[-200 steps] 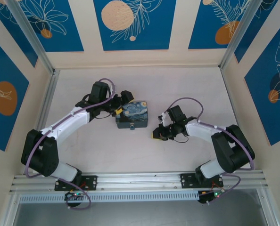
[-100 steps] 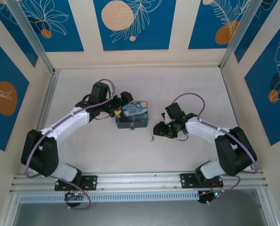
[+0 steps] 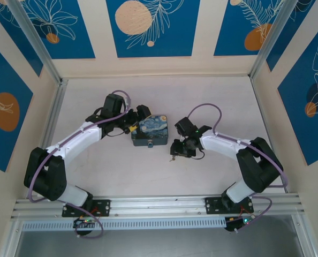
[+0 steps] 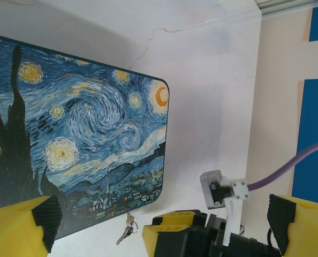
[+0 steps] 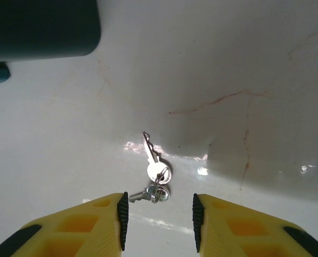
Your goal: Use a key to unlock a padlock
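Note:
The key point(image 5: 158, 172) is a small silver one on a ring with a second key, lying flat on the table. My right gripper point(image 5: 159, 219) is open and low over the table, its yellow fingers point(image 5: 89, 227) on either side of the ring without touching it. From above, the key point(image 3: 172, 158) lies just below the right gripper point(image 3: 176, 149). The padlock point(image 3: 150, 145) is a tiny bluish piece at the near edge of the painted box point(image 3: 151, 131). My left gripper point(image 3: 137, 120) stands wide open at the box's left side. The left wrist view has the key point(image 4: 128, 229) beside the box's corner.
The starry-night box point(image 4: 78, 139) sits mid-table, and its dark side point(image 5: 41, 27) lies ahead of the right gripper. The right gripper's yellow finger point(image 4: 175, 225) and wrist camera point(image 4: 218, 187) lie between the left fingers point(image 4: 20, 227). Bare table surrounds both arms.
The right gripper has swung left toward the box and its jaws have parted. The keys now lie in plain sight on the table below it. The left arm has stayed still.

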{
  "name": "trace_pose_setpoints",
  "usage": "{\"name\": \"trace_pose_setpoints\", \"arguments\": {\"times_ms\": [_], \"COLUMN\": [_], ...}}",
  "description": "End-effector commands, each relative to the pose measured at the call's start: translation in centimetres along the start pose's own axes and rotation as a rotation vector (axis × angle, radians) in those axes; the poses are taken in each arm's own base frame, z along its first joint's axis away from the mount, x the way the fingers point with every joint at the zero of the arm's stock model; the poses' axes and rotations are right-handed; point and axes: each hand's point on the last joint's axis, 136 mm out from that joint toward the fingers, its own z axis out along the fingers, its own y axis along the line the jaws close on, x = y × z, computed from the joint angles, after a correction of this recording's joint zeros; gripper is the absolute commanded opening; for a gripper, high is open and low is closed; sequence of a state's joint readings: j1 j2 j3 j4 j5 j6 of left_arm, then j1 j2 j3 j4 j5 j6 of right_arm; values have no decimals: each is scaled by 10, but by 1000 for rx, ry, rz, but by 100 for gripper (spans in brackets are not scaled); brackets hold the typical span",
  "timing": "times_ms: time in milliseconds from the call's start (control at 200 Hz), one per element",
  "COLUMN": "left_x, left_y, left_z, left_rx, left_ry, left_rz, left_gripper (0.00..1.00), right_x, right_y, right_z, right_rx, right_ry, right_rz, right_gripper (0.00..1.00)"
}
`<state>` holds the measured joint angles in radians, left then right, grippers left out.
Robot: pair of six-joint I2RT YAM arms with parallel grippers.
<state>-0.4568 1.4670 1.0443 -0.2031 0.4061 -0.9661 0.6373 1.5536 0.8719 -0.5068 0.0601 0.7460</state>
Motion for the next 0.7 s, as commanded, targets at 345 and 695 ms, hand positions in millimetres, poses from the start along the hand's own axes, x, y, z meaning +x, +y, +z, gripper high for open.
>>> {"name": "trace_pose_setpoints", "arguments": {"times_ms": [345,695], "left_x": [-1,-3], "left_y": [-9,-8], "left_z": [-9,-7], "left_rx": [15,25], "left_ry": [-11,-4], "left_rz": [43,42], "left_gripper": [100,100], "right_x": [8,10], "right_y": [2,-4], "right_z": [19,28], "right_rx": [151,202], "right_ry": [39,31], "right_rz": [4,19], "right_gripper": [32,30]}}
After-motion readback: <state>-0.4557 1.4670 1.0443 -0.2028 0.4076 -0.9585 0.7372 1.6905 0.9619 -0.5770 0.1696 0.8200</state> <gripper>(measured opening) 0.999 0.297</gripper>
